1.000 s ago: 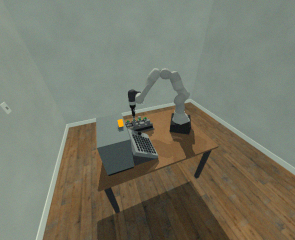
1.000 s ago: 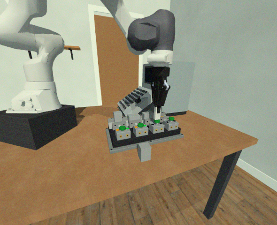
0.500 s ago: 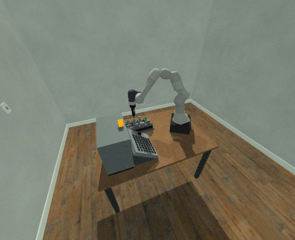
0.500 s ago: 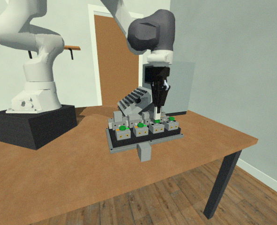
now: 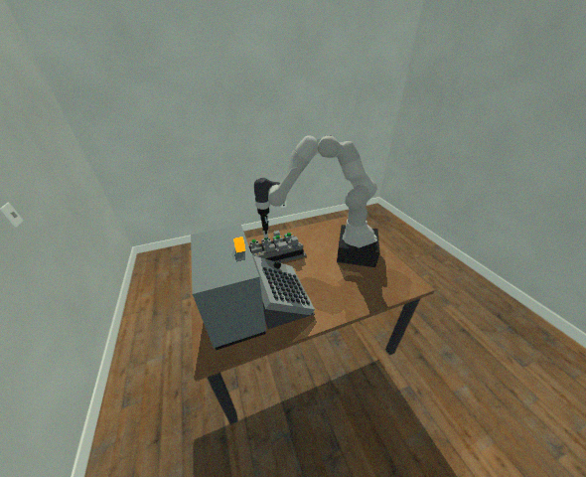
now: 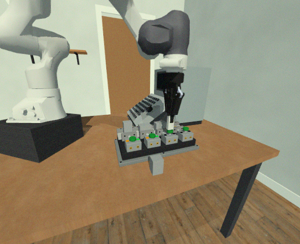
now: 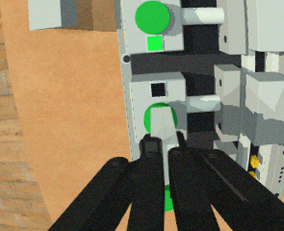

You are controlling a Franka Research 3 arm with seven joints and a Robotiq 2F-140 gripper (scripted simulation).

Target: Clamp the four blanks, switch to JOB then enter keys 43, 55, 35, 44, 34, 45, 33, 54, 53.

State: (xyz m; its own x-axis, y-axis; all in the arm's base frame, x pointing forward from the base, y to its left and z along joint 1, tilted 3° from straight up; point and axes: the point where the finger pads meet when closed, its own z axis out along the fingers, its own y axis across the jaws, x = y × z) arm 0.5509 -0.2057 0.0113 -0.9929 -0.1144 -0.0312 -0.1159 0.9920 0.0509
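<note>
My gripper (image 5: 265, 234) (image 6: 170, 122) (image 7: 161, 122) is shut, its pale tip at the third station's green valve, touching or just over it. That station's visible amber lens (image 7: 158, 89) is dark; a grey blank (image 7: 270, 108) lies on its rails. The first valve (image 6: 132, 138) and second valve (image 6: 152, 135) (image 7: 152, 17) have amber and green lit; blanks (image 6: 127, 126) (image 6: 145, 126) are there. The fourth valve (image 6: 185, 128) has dark lenses. A loose grey blank (image 6: 156, 164) (image 7: 45, 13) stands on the table. The cabinet's amber lamp (image 5: 238, 244) is lit. No key on the keypad (image 5: 285, 286) looks lit.
The big grey cabinet (image 5: 226, 266) (image 6: 197, 94) stands beside the fixture, with the sloped key panel in front of it. The dark selector knob (image 5: 276, 264) (image 6: 149, 108) is at the panel's end nearest the stations; its setting is too small to read.
</note>
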